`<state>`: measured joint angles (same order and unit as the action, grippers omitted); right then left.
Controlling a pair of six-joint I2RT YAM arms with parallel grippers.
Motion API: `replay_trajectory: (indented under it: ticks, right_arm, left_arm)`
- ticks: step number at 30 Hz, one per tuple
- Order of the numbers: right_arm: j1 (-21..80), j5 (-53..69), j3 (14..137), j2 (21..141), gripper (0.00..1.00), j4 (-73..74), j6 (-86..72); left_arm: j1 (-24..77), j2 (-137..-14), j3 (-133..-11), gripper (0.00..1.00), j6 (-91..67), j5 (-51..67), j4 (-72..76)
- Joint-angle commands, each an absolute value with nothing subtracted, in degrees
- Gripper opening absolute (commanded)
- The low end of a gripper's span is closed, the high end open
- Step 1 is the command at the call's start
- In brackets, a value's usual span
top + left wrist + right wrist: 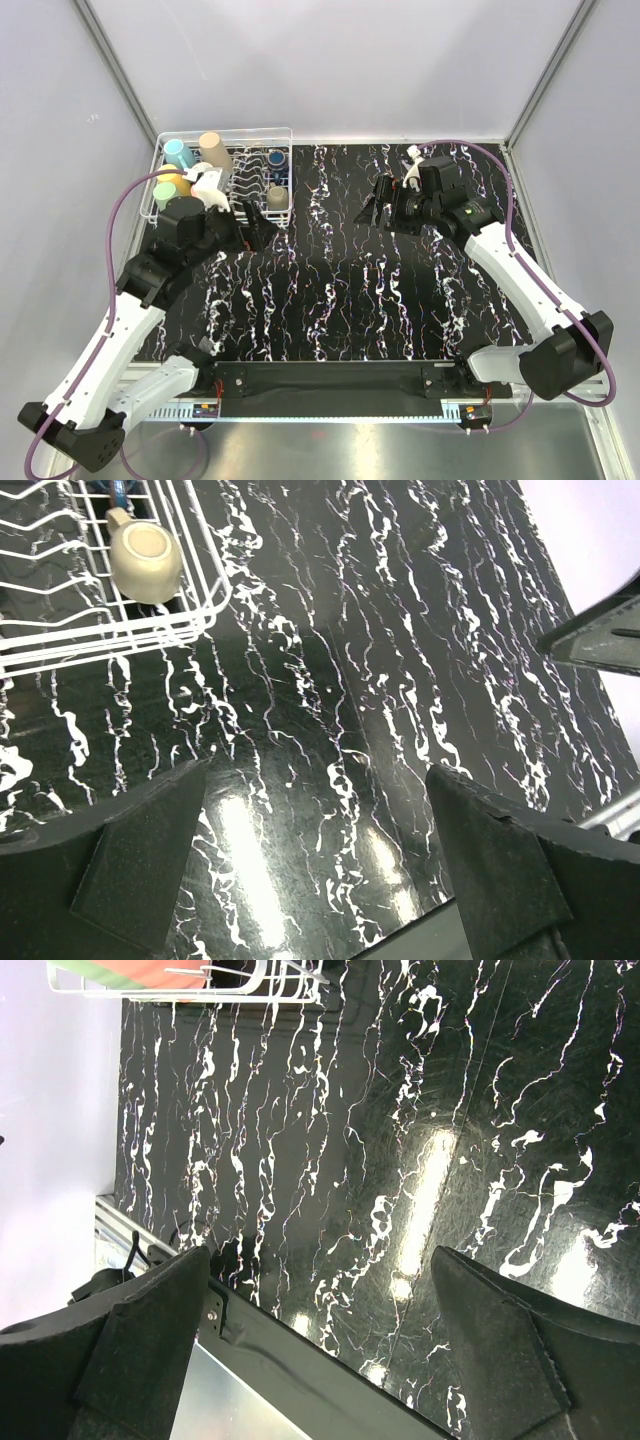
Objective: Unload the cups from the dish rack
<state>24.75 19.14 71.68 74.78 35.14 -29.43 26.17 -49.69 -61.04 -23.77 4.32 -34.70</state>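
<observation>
Judging nothing unloaded yet, I see the cups point(212, 148) all sitting in the white wire dish rack point(250, 131) at far left, while my left gripper point(256, 222) and right gripper point(377, 203) hover empty, jaws spread apart.

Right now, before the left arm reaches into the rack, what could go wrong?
The cups stand crowded in the dish rack, so the open left jaws could knock a neighbour or snag a wire. The beige mug sits tight against the corner wires, leaving little room for a jaw.
</observation>
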Motion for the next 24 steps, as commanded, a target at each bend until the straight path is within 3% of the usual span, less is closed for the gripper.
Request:
replay_trajectory:
  ticks: [1, 11, 24]
  right_arm:
    - [24.79, 19.95, 74.36, 73.13, 1.0, 33.05, -29.79]
    - [24.7, 19.95, 74.18, 72.86, 1.0, 31.82, -29.27]
    - [24.79, 21.7, 69.09, 69.52, 1.0, 27.51, -27.33]
  left_arm:
    - [25.93, -49.13, -63.8, 0.99, -23.03, 1.15, -34.19]
    - [25.05, -59.32, -77.06, 0.99, -18.56, -17.38, -39.81]
    - [5.91, -80.67, -88.68, 0.99, -19.24, -13.71, -39.64]
